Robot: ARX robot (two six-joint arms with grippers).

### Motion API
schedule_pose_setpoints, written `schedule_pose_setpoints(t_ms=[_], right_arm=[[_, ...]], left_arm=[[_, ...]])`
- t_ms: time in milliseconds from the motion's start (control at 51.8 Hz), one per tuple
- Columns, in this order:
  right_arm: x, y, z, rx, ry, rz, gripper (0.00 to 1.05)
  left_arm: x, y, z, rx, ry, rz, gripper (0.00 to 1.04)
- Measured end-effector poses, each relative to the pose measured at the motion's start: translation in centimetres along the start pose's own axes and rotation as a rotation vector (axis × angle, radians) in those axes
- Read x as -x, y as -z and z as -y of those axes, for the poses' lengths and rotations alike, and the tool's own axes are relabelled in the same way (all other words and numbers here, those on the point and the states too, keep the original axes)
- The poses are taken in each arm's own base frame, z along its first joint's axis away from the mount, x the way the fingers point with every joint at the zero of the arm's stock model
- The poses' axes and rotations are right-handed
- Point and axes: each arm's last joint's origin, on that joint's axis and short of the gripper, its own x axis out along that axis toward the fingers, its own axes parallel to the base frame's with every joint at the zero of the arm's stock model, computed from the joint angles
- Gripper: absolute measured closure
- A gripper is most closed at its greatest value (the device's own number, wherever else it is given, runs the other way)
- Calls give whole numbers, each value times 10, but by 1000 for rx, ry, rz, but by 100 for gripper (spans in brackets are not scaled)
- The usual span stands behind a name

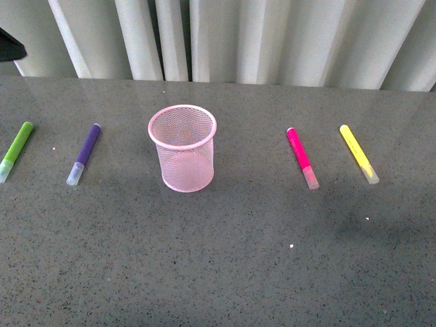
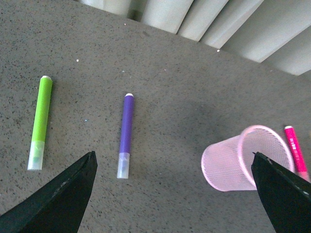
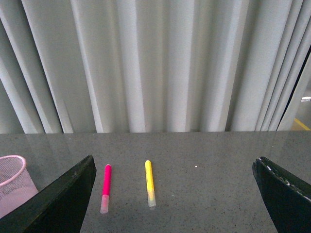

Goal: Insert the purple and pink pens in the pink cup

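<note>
Pink wire mesh: the pink cup [image 1: 182,146] stands upright mid-table with nothing in it. The purple pen [image 1: 84,154] lies flat to its left and the pink pen [image 1: 302,157] flat to its right, each well apart from the cup. A green marker [image 1: 15,150] and a yellow marker [image 1: 359,154] lie further out on either side. Judgement: no step is done yet, and the first pick is the one in hand. The left gripper [image 2: 173,155] hangs above the grey table [image 1: 225,272], jaws spread wide and holding nothing, tilted down with the purple pen just ahead of it. The right gripper [image 3: 175,158] is likewise wide and bare, held more level, facing the pink pen and the curtain [image 3: 155,63]. The next move calls for descending with the jaws across a pen's barrel, closing, then lifting and tipping the pen upright over the rim.
</note>
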Motion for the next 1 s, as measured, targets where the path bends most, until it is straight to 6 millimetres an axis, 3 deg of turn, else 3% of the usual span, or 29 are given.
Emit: schedule_pose_setpoints(t_ms=[135,502,1004], right_arm=[[0,0,0,0,0,0,7],[0,0,0,0,0,0,7],[0,0,0,0,0,0,7]], left_arm=[[-36,3,-6,-76,0,-33,7],[-99,22,-15,-246,-59,-105,7],[-146,23,1,-324,-79,-126,7]])
